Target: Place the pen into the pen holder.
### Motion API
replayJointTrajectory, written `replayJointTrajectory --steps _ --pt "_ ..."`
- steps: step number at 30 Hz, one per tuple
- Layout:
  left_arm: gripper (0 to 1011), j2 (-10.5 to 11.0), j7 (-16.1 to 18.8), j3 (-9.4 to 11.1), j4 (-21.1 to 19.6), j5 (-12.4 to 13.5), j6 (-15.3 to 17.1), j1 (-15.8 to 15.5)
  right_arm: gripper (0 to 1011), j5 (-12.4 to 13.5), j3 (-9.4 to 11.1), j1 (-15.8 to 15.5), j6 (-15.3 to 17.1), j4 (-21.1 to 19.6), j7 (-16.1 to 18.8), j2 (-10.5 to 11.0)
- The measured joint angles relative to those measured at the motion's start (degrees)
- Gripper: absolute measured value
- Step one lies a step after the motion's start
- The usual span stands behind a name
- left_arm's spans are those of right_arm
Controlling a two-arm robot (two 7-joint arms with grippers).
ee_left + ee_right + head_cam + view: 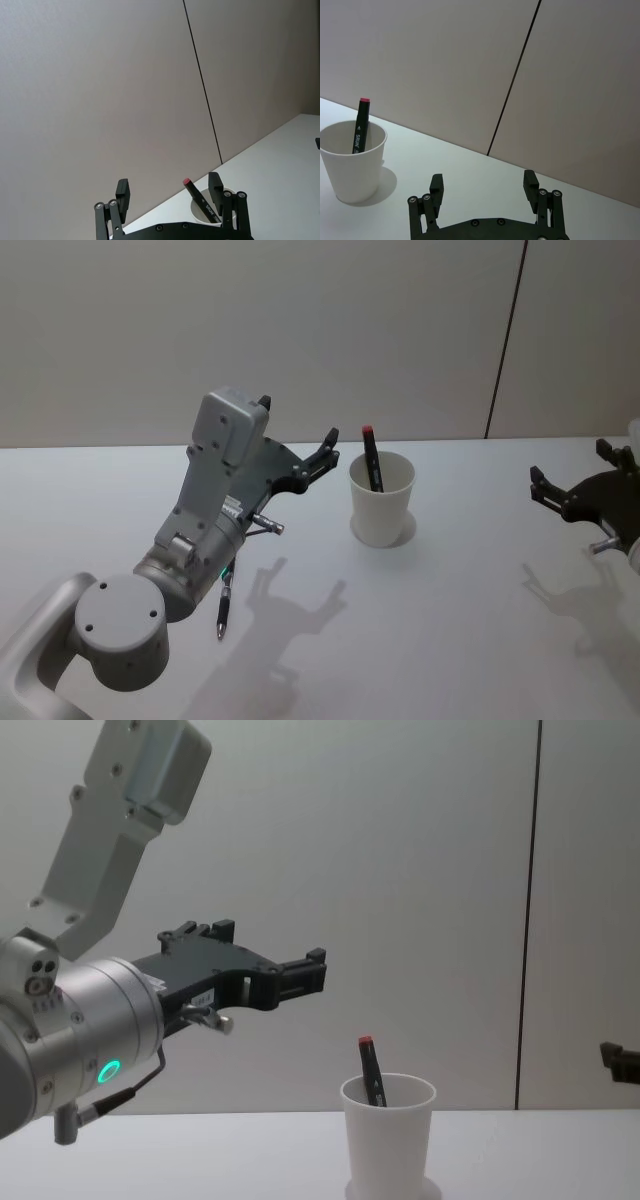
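Pen (372, 458) in pen holder (381, 512), left gripper (169, 181) aloft

left claw (298, 418) raised, fingers apart; right claw (569, 462) low, likewise.

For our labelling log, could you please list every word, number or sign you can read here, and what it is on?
"SRUN": white letters, as best they read, along the barrel of the pen standing in the cup; the smaller marks after them are too small to read.
Sticker on the left arm: print too small to read.
No other text.
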Motion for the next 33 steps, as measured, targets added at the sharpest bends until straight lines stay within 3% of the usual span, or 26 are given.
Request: replayJointTrajectory --steps 11,18,33 --pt "1003 0.2 0.6 -0.2 -0.9 -0.2 2.3 0.4 1001 -0.1 0.0 -0.4 0.2 -0.5 0.1 0.1" --pt "1003 0.6 2.3 -0.5 -2.5 -1.8 6.3 1.3 1002 -0.1 0.0 -0.5 0.2 -0.6 0.1 0.1" --pt "1003 1.5 6.9 -1.6 -5.2 -8.9 14.3 4.3 1002 -0.1 0.0 -0.6 0.3 -0.7 0.1 0.2"
